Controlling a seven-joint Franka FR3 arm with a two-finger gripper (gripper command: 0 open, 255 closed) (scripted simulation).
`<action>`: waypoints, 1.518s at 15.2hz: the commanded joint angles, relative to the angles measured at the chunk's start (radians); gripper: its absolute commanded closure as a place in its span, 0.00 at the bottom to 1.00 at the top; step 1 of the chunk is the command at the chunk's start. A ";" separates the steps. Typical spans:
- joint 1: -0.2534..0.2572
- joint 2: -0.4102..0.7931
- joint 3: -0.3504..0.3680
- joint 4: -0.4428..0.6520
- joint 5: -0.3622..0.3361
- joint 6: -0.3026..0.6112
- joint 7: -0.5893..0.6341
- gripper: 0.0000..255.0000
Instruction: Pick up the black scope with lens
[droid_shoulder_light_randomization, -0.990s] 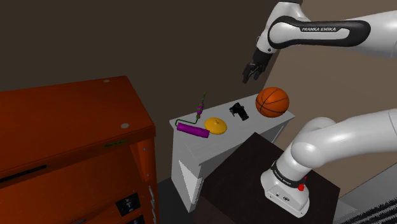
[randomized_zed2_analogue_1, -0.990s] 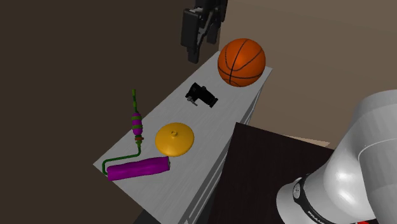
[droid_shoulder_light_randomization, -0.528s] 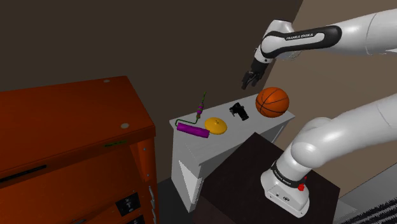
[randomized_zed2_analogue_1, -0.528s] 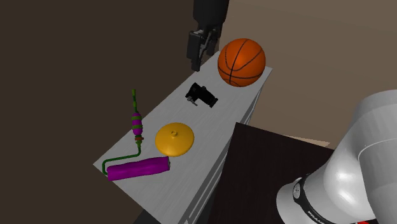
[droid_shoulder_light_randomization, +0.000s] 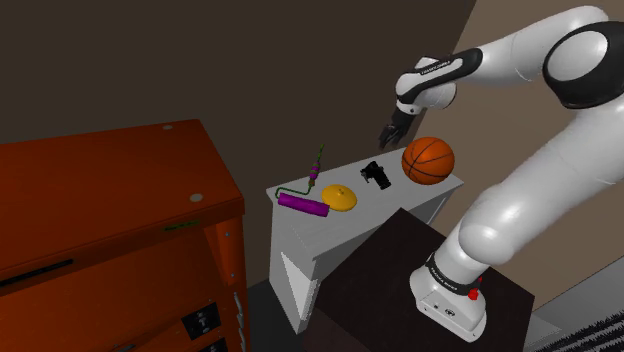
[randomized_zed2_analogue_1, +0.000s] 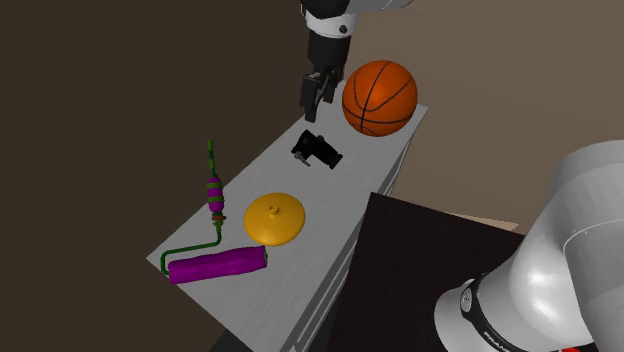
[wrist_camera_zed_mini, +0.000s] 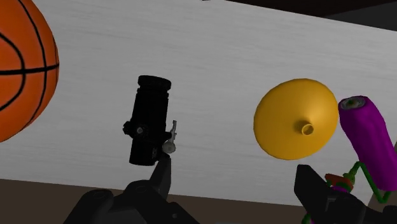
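Note:
The black scope (droid_shoulder_light_randomization: 375, 174) lies on its side on the white table (droid_shoulder_light_randomization: 300, 245), between an orange basketball (droid_shoulder_light_randomization: 428, 159) and a yellow funnel-shaped lid (droid_shoulder_light_randomization: 339, 196). In the second exterior view the scope (randomized_zed2_analogue_1: 317, 150) sits just below my gripper (randomized_zed2_analogue_1: 314, 100), which hangs above the table's far edge beside the ball (randomized_zed2_analogue_1: 379, 97). My gripper (droid_shoulder_light_randomization: 388, 131) is above the scope and apart from it. In the wrist view the scope (wrist_camera_zed_mini: 149, 121) lies just ahead of one finger, and my gripper (wrist_camera_zed_mini: 235, 184) is open with nothing between its fingers.
A purple paint roller (randomized_zed2_analogue_1: 218, 265) with a green handle lies at the table's near end, past the yellow lid (randomized_zed2_analogue_1: 274, 217). A tall orange cabinet (droid_shoulder_light_randomization: 110, 210) stands at the shoulder view's left. The dark stand (droid_shoulder_light_randomization: 400, 270) adjoins the table.
The gripper has come down and in toward the scope, now hanging close above the table's far edge. The arm's upper links swung inward, to the left in the shoulder view. Objects on the table stayed put.

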 joint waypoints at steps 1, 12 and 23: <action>0.012 0.091 -0.035 0.034 0.078 0.028 -0.083 0.00; -0.169 0.614 0.025 0.325 0.527 0.024 -0.507 0.00; -0.247 0.768 0.098 0.396 0.628 0.069 -0.589 0.00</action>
